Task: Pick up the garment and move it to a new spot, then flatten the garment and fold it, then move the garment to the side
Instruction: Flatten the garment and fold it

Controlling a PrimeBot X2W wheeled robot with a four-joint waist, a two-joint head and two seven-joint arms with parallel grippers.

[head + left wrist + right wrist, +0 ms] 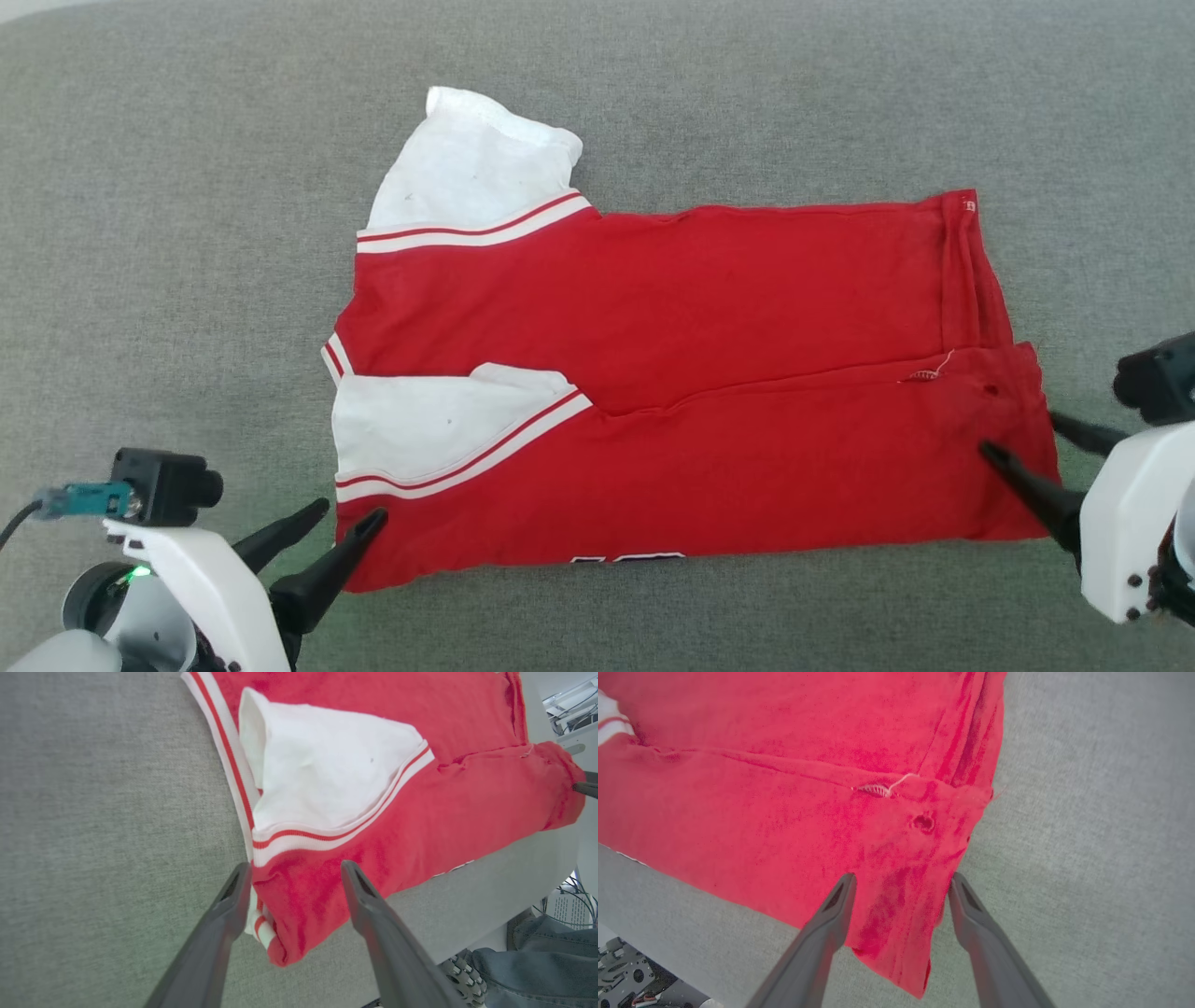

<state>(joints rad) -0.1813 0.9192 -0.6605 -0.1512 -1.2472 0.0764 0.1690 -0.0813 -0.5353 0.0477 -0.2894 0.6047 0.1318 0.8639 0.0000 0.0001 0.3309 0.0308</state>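
Observation:
The garment [653, 373], a red jersey with white sleeves and striped trim, lies flat on the grey surface, folded lengthwise with its near half laid over the far half. A strip of black lettering peeks out at its near edge. My left gripper [350, 511] is open at the near left corner. In the left wrist view the garment's red corner [299, 905] lies between the spread fingers of the left gripper [295, 868]. My right gripper [1019, 434] is open at the near right corner. The right wrist view shows the garment's hem corner [896, 914] between the right gripper's [902, 877] fingers.
Grey fabric [187, 233] covers the table all around the jersey. The table's near edge [504, 905] runs close behind the left gripper. A person's leg in jeans [537, 961] is beside that edge, with cables and equipment further right.

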